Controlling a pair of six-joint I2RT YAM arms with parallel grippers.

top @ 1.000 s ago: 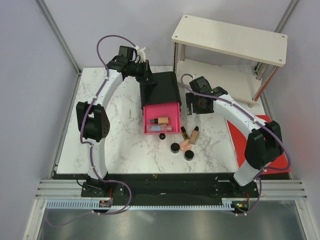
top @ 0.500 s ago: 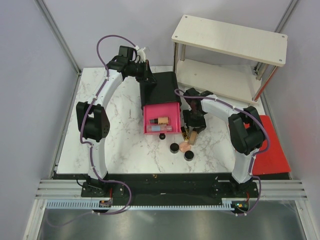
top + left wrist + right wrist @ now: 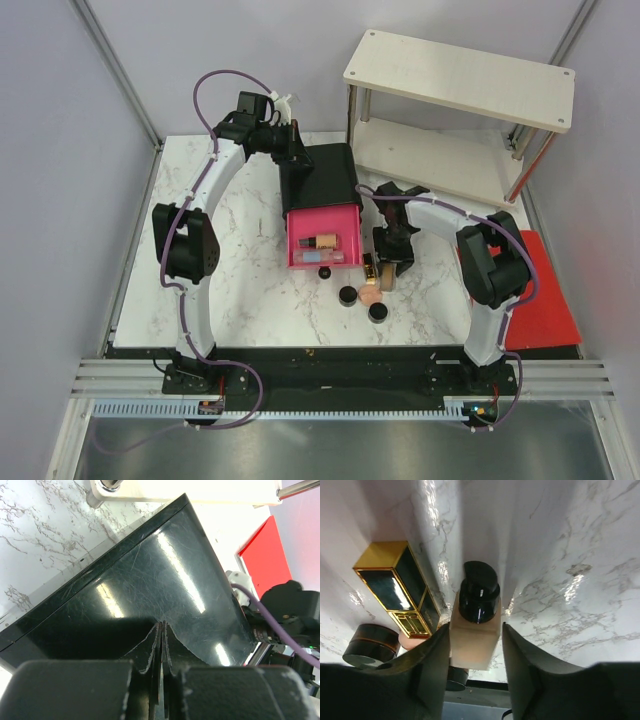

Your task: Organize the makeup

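A beige foundation bottle [image 3: 474, 642] with a black cap [image 3: 479, 599] lies on the marble between the fingers of my right gripper [image 3: 476, 630]. The jaws are open around it: the left finger touches its side and a narrow gap shows at the right finger. Beside it lie a gold-black tube [image 3: 400, 587], a peach puff [image 3: 412, 641] and a round black jar [image 3: 370, 645]. From above, my right gripper [image 3: 390, 262] is over the bottle [image 3: 386, 274], with two black jars [image 3: 349, 295] [image 3: 378, 311] nearby. My left gripper [image 3: 163, 627] is shut and empty over the black box [image 3: 150, 580].
The box's open pink drawer [image 3: 300, 225] holds a beige tube [image 3: 322, 242] and a clear container [image 3: 322, 257]. A wooden two-tier shelf [image 3: 460, 80] stands at the back right. A red mat [image 3: 545, 300] lies by the right edge.
My right arm has swung in and down from beside the box onto the beige bottle, and its jaws have narrowed around it. The left arm has not moved.
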